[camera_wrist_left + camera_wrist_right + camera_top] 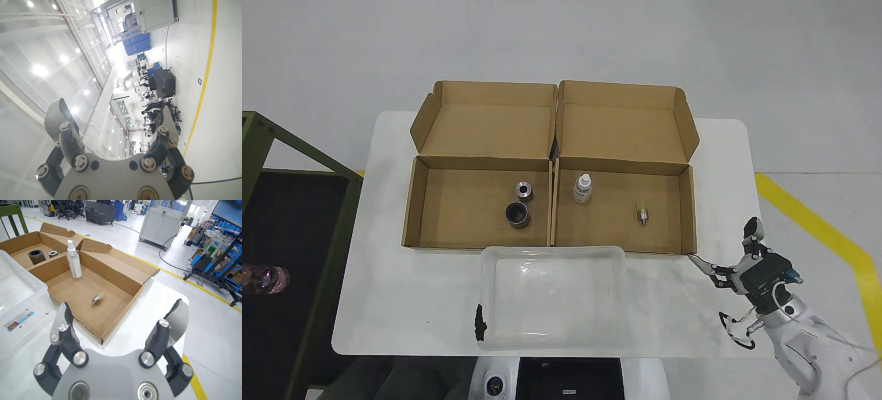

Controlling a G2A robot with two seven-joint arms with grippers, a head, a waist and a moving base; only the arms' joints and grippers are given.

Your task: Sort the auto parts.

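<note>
Closest to me, the right tool (122,306) is hanging over the right near part of the white counter (382,300), its fingers spread wide and gripping nothing. In the top view the right tool (720,300) is sitting just beside the right-hand cardboard box (667,205), and its arm is running off the frame's corner. The left tool (111,106) is also gaping wide and empty, pointing up at the hall's ceiling and far floor, so I cannot tell where it is standing over the counter.

A clear plastic bin (488,290) is sitting at the near edge. At its near left corner a small dark shape (479,322) is showing, too small to make out.

Beyond the bin, touching it, the two open boxes are lying side by side. In the right one a small metal fitting (98,298) is lying on its side, and further back a spray bottle (74,262) is standing upright. In the left-hand cardboard box (442,205) a dark metal sleeve (37,256) is standing, and a smaller grey cylinder (53,254) is standing just behind it.
</note>
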